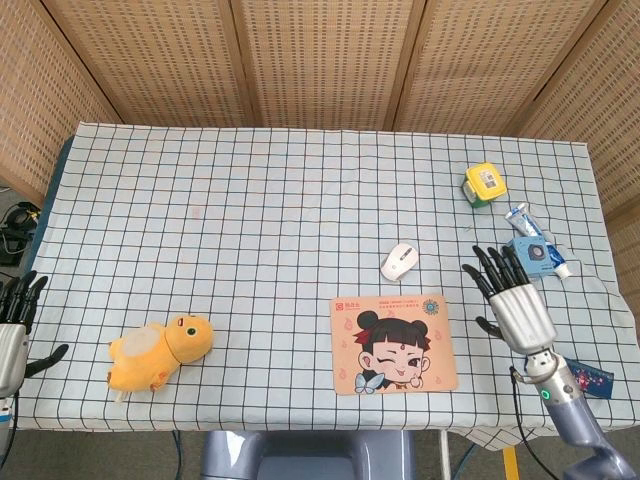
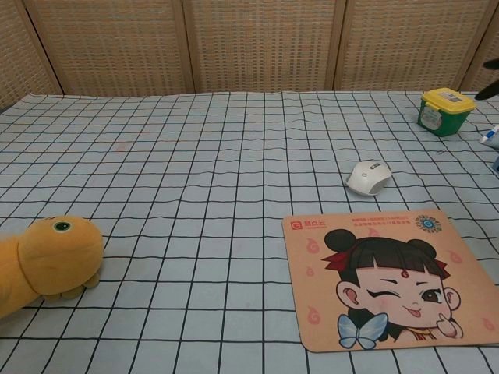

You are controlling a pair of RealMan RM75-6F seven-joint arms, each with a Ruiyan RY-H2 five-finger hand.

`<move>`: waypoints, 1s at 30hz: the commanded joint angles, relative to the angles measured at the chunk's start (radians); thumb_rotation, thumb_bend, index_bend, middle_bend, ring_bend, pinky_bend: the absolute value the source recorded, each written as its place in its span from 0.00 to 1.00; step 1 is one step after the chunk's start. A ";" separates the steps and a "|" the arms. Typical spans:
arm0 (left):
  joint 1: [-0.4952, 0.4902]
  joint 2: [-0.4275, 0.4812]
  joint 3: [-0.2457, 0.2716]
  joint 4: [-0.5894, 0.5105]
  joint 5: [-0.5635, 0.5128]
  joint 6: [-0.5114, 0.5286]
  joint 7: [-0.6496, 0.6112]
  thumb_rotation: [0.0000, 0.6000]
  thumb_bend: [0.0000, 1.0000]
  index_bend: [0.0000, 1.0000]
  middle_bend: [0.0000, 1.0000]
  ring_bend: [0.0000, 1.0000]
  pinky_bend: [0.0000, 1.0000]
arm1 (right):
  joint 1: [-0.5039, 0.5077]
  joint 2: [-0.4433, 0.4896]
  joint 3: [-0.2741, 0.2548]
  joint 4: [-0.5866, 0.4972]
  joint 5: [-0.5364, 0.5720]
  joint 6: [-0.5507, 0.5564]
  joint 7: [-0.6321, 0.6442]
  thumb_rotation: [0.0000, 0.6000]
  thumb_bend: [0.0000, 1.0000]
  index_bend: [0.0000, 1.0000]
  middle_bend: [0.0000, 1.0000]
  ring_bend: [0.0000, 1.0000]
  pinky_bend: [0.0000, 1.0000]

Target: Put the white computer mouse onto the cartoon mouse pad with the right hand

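The white computer mouse lies on the checked cloth, just beyond the far edge of the cartoon mouse pad. The pad is peach-coloured with a winking girl on it. My right hand is raised to the right of the pad and the mouse, fingers spread and holding nothing. In the chest view only a dark fingertip shows at the right edge. My left hand stays at the table's left edge, fingers apart and empty.
A yellow plush toy lies at the front left. At the right are a green tub with a yellow lid, a toothpaste tube and a blue box. A small dark card lies by the front right edge.
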 commanded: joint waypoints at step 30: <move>-0.026 -0.013 -0.040 0.036 -0.083 -0.051 -0.001 1.00 0.00 0.00 0.00 0.00 0.00 | 0.436 -0.252 -0.053 0.487 -0.007 -0.452 0.205 1.00 0.19 0.29 0.12 0.07 0.09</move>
